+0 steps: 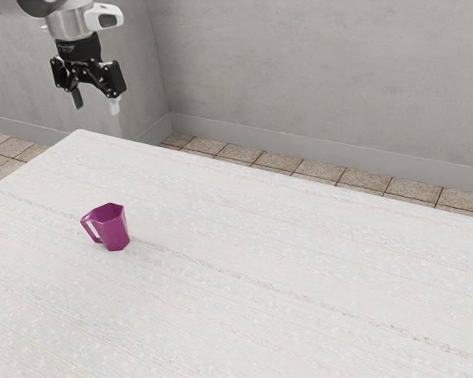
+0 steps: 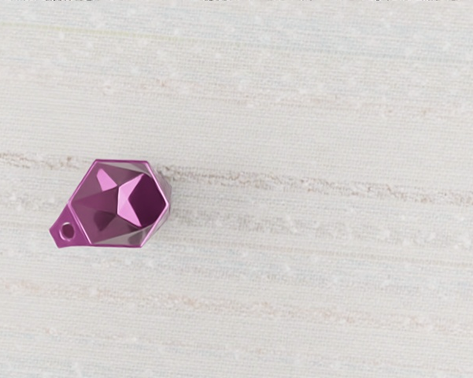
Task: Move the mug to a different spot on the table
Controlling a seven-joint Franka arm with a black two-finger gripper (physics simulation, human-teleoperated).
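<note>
Grey wall (image 1: pixel 299 63) and tiled floor (image 1: pixel 338 175) back the pale, grained desk (image 1: pixel 299 276) (image 2: pixel 315 299). High above the mug, the arm's black fingers (image 1: pixel 77 98) hang apart, gripping nothing. Upright on the desk stands the faceted magenta mug (image 1: pixel 108 226) (image 2: pixel 118 203), untouched.

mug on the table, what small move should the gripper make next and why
Probably lower the gripper toward the purple mug: it hangs open, high above the table, and the mug stands upright, untouched, handle toward the exterior view's left.
</note>
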